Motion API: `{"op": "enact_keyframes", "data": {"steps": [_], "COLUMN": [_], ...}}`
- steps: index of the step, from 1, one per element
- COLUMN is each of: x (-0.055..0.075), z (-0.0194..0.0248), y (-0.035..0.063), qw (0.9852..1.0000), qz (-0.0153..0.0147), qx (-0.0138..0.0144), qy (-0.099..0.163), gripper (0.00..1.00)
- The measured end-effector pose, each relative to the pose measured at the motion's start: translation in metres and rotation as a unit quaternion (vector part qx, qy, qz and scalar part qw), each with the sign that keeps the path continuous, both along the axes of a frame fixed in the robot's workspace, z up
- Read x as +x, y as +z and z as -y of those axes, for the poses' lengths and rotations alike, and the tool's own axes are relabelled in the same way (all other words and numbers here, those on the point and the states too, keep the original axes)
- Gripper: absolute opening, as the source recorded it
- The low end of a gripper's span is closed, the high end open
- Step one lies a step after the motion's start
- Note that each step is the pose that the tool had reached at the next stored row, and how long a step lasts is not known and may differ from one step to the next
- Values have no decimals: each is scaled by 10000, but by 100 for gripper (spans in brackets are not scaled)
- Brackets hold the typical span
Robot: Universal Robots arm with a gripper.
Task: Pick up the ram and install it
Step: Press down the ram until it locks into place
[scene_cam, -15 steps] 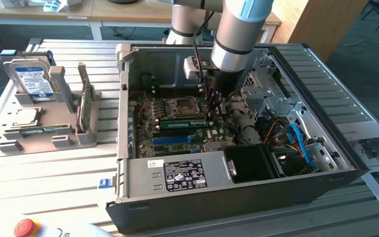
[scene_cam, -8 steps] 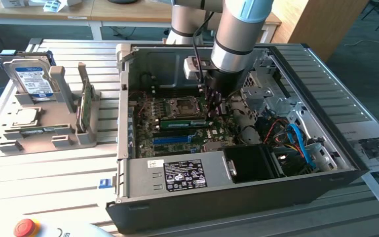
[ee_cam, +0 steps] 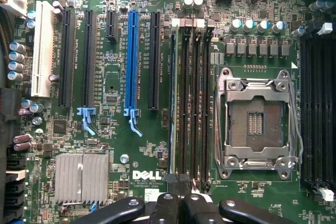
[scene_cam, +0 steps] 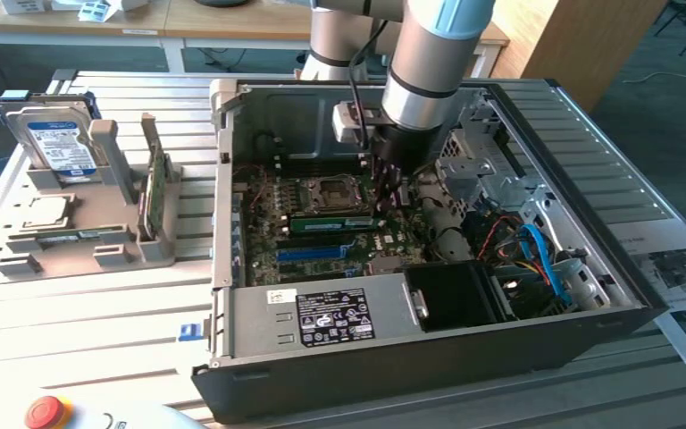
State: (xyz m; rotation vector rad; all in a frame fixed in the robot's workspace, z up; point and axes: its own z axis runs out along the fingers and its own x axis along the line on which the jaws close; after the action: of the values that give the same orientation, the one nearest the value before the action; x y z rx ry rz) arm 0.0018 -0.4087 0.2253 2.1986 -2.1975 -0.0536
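Red and round, one button (scene_cam: 47, 411) sits at the front edge of the desk (scene_cam: 93, 313), far in front of the CPU socket (scene_cam: 322, 189). Behind it one open computer case (scene_cam: 439, 357) lies on the desk, with the socket in the middle of its motherboard.

One ram (scene_cam: 331, 222) is in the memory slot on the near side of the socket. It is a long, thin green stick with dark chips. In the wrist view the ram (ee_cam: 172, 103) is seen edge-on, between the socket (ee_cam: 257, 124) and the one blue slot (ee_cam: 132, 61), with empty black slots beside it.

One tool (scene_cam: 393, 192) hangs over the ram's end, at the exterior view's right of the socket. Its two black fingers (ee_cam: 165, 208) are drawn together with no gap visible and carry nothing; whether they touch the ram I cannot tell.

Far to the exterior view's left of the socket, one grey holder (scene_cam: 93, 250) carries one hard drive (scene_cam: 60, 143).
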Motion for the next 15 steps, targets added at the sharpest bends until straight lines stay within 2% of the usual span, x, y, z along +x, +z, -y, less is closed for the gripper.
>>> {"op": "enact_keyframes", "data": {"steps": [11,15], "x": [7,7], "z": [0,0], "y": [127,144], "qw": [10000,10000], "qz": [-2,-1], "qx": [-1,0], "qy": [1,1], "gripper": [11,11]}}
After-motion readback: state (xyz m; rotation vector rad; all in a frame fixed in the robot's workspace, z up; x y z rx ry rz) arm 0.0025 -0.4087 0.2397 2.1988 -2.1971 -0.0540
